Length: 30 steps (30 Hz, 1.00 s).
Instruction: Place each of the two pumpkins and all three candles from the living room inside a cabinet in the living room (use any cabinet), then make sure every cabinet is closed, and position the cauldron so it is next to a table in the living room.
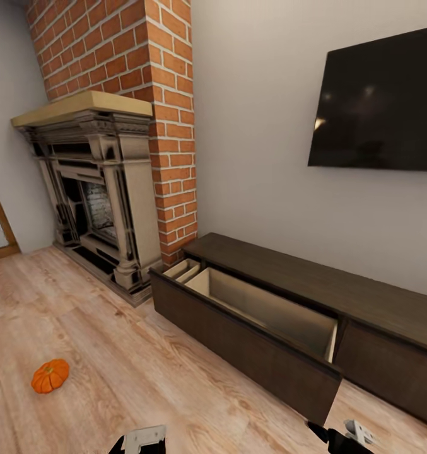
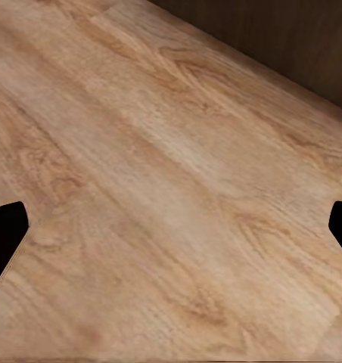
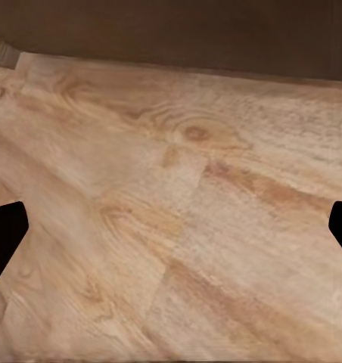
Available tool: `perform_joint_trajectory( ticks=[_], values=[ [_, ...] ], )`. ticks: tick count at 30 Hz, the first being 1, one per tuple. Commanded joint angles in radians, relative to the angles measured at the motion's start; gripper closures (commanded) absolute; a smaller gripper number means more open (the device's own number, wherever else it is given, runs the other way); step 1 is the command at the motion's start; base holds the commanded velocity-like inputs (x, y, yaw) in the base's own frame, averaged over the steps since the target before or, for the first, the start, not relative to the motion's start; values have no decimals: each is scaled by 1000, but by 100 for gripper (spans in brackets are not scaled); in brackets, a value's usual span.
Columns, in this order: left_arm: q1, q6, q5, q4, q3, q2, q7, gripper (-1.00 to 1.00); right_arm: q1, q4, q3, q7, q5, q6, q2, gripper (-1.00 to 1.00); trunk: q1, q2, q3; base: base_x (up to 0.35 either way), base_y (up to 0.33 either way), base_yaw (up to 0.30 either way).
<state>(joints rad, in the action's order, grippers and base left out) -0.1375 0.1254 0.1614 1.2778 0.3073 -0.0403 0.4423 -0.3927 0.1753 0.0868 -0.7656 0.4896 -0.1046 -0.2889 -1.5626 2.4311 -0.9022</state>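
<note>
The cabinet (image 1: 339, 302) stood against the wall below the black TV (image 1: 380, 104), and its long drawer (image 1: 263, 315) was pulled out toward the room, the pale interior open from above. That looked like the reason for its position: a drawer standing out like this lets things be lowered in from over its front edge. As far as the head view showed, the drawer held nothing.

One pumpkin (image 1: 50, 375) lay on the wood floor (image 1: 112, 340) well out from the cabinet's fireplace end, upright, with bare planks all round it. The fireplace (image 1: 96, 195) stood beside that same end of the cabinet.

The left claw (image 2: 171, 234) hung above the floor in front of the cabinet with its fingers spread wide and nothing between them. The right claw (image 3: 171, 234) did likewise, nearer the cabinet's dark front, also spread and empty.

Room for moving seemed generous between pumpkin and cabinet. The edge to mind, I judged, was the drawer's jutting front corner (image 1: 330, 403), close by the right arm (image 1: 345, 438); the gap beside the fireplace plinth was narrower.
</note>
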Motion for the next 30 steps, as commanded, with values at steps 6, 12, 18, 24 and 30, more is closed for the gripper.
perform_joint_trajectory(
  ticks=[6,12,18,24,30],
  values=[
    [0,4,9,-3,0,1,4,-100,0,9,-8,50,2,-12,15,-100,23,-42,11,0,0,211],
    [0,4,9,-1,0,1,4,-100,0,11,-15,67,1,-12,28,-100,46,-84,24,0,0,210],
    [0,3,8,-1,0,1,5,-100,0,12,-17,69,1,-12,30,-100,69,-126,36,0,0,209],
    [1,4,8,-1,1,1,5,-100,0,12,-18,69,1,-12,31,-100,92,-168,48,0,0,209],
    [-1,5,8,2,1,1,5,-100,0,12,-18,69,1,-12,32,-100,115,-210,60,0,0,209]
  ],
)
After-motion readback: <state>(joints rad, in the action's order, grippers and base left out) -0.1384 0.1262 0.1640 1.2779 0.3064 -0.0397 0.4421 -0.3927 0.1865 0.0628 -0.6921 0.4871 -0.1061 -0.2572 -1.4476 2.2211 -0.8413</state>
